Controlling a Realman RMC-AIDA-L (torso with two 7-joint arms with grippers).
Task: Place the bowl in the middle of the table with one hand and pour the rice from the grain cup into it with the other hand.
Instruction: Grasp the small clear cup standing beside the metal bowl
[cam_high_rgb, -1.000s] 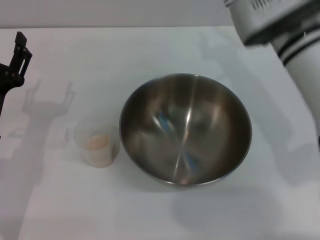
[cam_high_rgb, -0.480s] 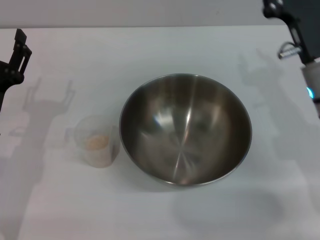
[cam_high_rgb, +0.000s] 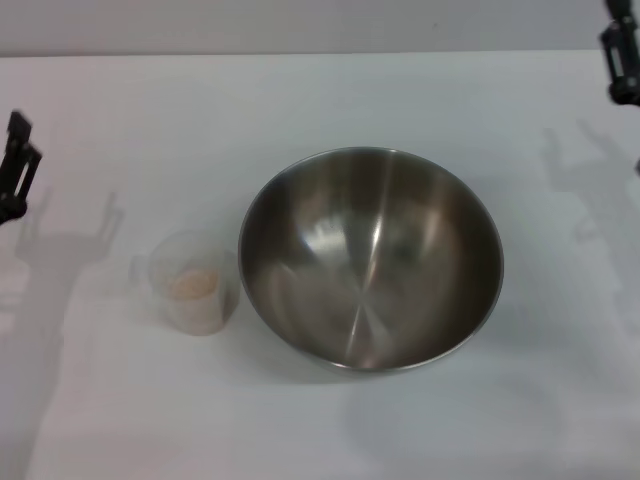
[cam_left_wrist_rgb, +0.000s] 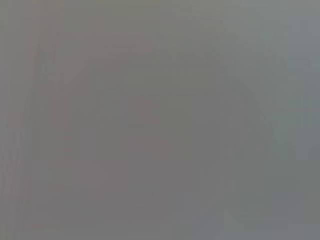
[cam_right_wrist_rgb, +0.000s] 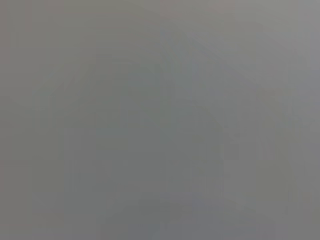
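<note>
The stainless-steel bowl (cam_high_rgb: 371, 258) stands upright and empty in the middle of the white table (cam_high_rgb: 300, 100). The translucent grain cup (cam_high_rgb: 193, 282) stands upright just left of the bowl, with pale rice (cam_high_rgb: 193, 283) in its bottom. My left gripper (cam_high_rgb: 15, 170) shows only as a black part at the far left edge, well away from the cup. My right gripper (cam_high_rgb: 622, 55) shows only as a black part at the top right corner, away from the bowl. Neither holds anything that I can see. Both wrist views show only plain grey.
The arms cast shadows on the table at left (cam_high_rgb: 60, 260) and right (cam_high_rgb: 590, 200). The table's far edge (cam_high_rgb: 300, 54) meets a grey wall.
My right arm has moved down and to the right, out of most of the view. My left gripper has moved down and further left toward the edge. Bowl and cup have not moved.
</note>
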